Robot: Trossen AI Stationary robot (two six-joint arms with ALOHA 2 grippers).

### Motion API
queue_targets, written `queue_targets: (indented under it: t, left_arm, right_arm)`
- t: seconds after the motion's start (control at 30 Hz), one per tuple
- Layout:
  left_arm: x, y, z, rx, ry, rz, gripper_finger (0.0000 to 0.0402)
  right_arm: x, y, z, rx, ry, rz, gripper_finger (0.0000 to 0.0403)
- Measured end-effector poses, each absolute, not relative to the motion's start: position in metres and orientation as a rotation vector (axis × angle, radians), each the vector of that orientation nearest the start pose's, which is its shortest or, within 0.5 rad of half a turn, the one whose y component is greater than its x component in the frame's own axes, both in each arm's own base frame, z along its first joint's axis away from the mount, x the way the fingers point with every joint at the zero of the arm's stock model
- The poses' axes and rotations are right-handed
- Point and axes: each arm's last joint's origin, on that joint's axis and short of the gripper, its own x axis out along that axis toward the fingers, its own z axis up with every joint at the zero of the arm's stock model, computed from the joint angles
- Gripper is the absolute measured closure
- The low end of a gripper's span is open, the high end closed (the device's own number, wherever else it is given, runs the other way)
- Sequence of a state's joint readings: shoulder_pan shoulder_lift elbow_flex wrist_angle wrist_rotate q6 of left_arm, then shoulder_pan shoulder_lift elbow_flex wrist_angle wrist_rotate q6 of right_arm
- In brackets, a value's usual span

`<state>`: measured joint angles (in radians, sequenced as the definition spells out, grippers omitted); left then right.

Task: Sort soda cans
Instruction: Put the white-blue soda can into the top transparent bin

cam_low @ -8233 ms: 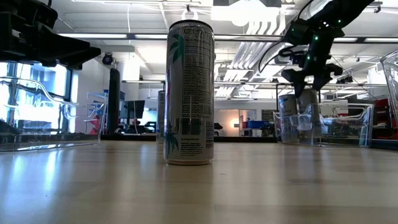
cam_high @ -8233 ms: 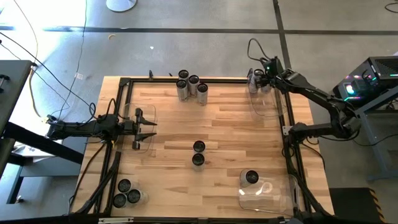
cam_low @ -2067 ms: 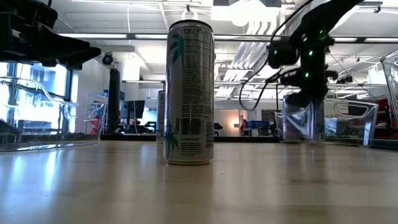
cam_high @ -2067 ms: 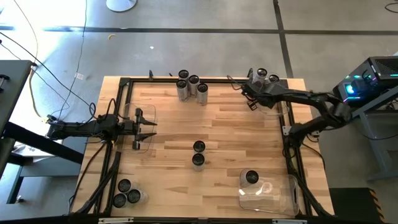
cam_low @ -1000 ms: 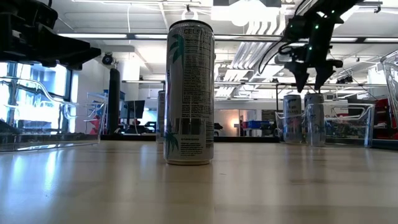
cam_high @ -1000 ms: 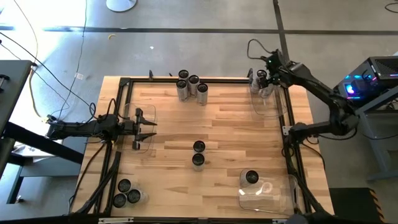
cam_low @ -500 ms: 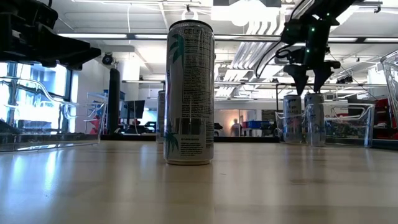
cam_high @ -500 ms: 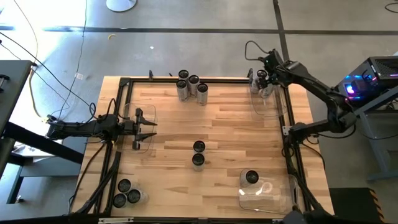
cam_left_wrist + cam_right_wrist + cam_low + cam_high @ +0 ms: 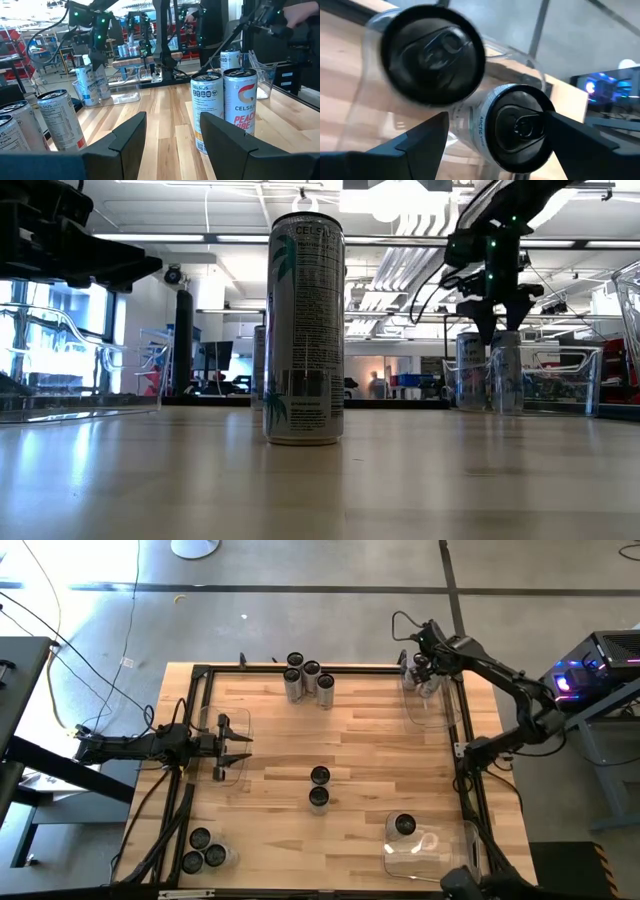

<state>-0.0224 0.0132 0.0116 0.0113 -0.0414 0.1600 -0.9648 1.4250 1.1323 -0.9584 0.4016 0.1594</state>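
Note:
Two soda cans (image 9: 432,55) (image 9: 520,125) stand upright in the clear bin (image 9: 432,708) at the table's far right corner. My right gripper (image 9: 422,660) hangs just above them, pointing steeply down and open. Its fingers (image 9: 422,140) stand on either side of the nearer can's top (image 9: 507,335) and touch nothing. My left gripper (image 9: 236,747) waits open and level over the clear bin (image 9: 238,772) at the left edge. Several cans (image 9: 308,680) stand at the far middle. Two more (image 9: 319,786) stand mid-table, one of which fills the low view (image 9: 305,330).
One can (image 9: 404,826) stands in the near right bin (image 9: 440,850). Three cans (image 9: 205,851) stand at the near left corner. A black frame (image 9: 462,755) runs along the table's edges. Bare wood lies between the mid-table cans and the right-hand bins.
My right gripper has come down toward the two cans in the far right bin and tipped more steeply downward, staying open. The cans have kept their places.

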Motion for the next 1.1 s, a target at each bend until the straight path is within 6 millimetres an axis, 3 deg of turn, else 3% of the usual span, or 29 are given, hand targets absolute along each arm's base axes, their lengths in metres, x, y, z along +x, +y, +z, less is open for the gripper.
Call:
queue_targets:
  t: [0.33,0.67,1.1]
  left_arm:
    - [0.098,-0.001,0.168,0.16,-0.009,0.019,0.0222]
    - [0.098,-0.001,0.168,0.16,-0.009,0.019,0.0222]
    - [0.098,-0.001,0.168,0.16,-0.009,0.019,0.0222]
  right_arm:
    - [0.141,-0.219,0.261,0.5,1.229,-1.237,0.0082]
    - [0.137,-0.205,0.274,0.508,1.168,-1.222,0.0082]
    - [0.139,-0.209,0.272,0.502,1.154,-1.297,0.0082]
